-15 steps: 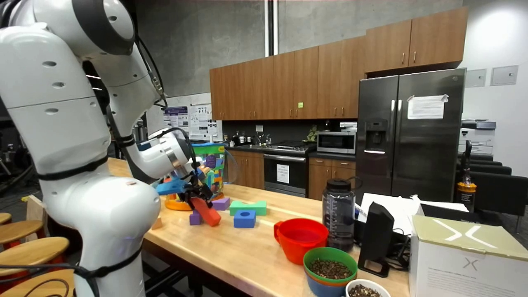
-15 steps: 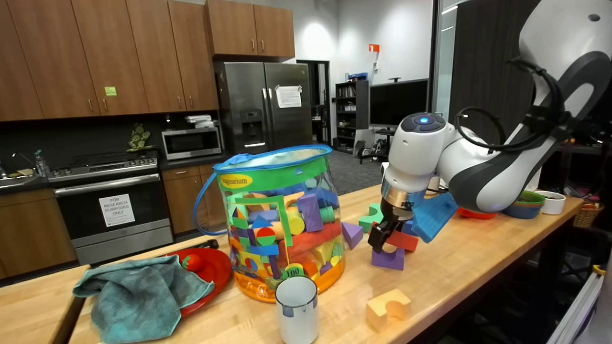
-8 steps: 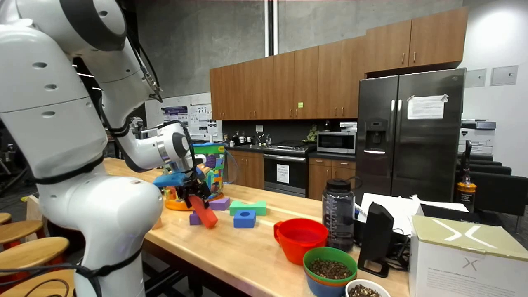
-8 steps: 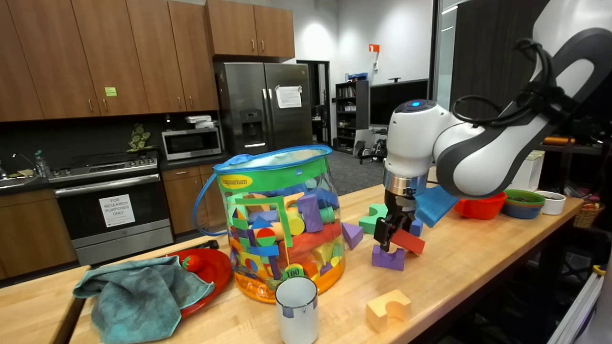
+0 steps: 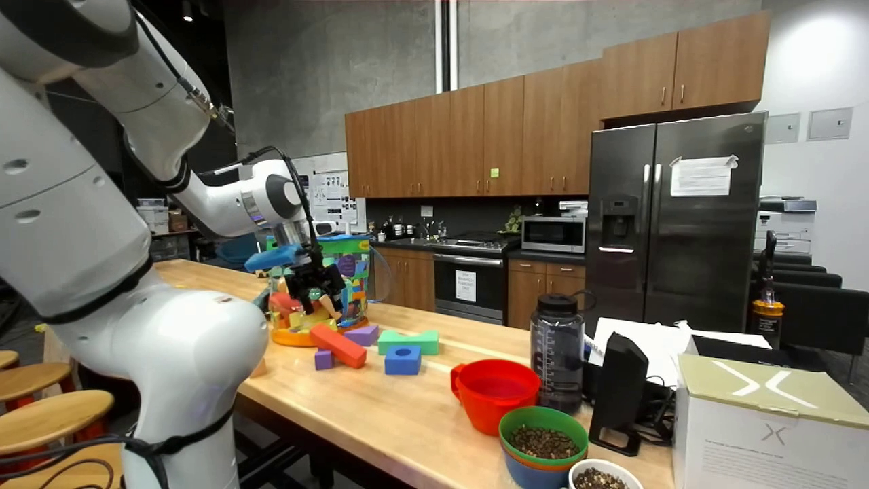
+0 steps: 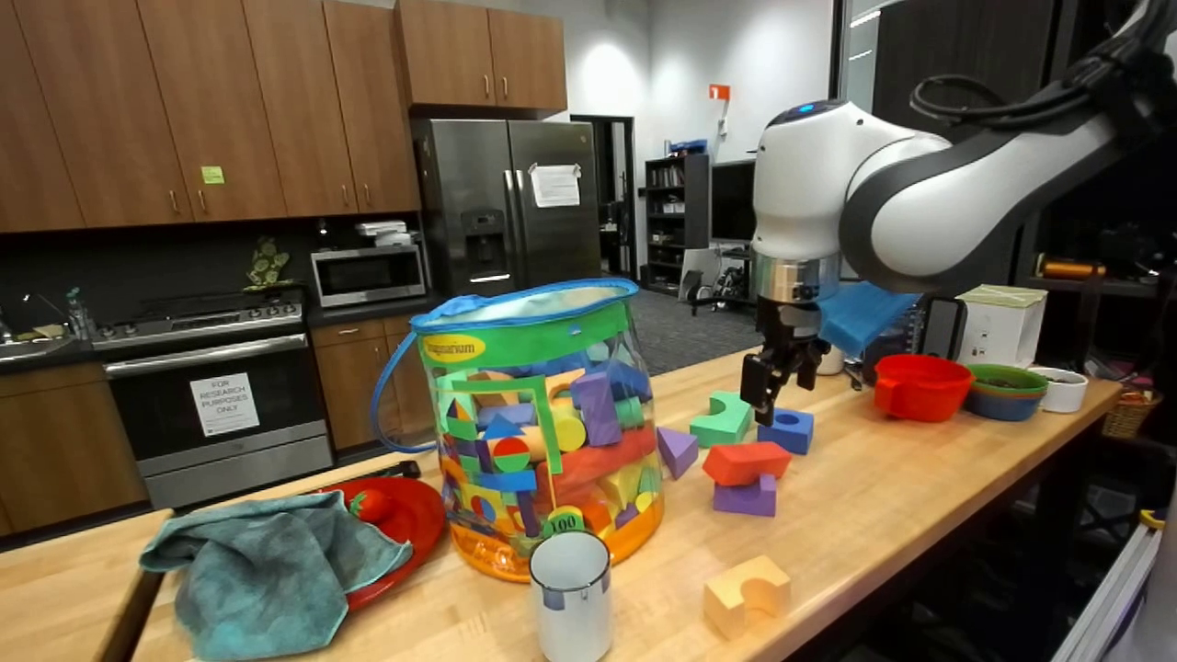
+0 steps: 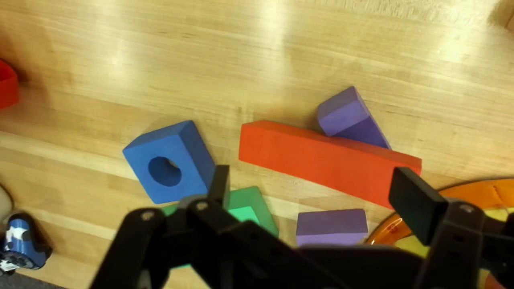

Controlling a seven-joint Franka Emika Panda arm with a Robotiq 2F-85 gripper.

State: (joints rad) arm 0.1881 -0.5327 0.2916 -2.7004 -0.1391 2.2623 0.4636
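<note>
Red block [image 6: 747, 463] is found laid on purple arch block [image 6: 746, 499]; blue holed block [image 5: 402, 364] is left apart. Gripper [image 7: 311, 180] is spread wide, empty.

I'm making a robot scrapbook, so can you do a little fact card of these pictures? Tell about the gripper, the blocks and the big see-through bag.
Gripper: open, holding nothing, above the table
Red block: overlaps the purple arch block in the wrist view
Blue block: has a round hole
Green block: beside the blue block
Purple triangle block: near the clear bag
Tan block: near the table's edge
Loose blocks seen: six
Inside the clear bag: many colourful blocks
</note>
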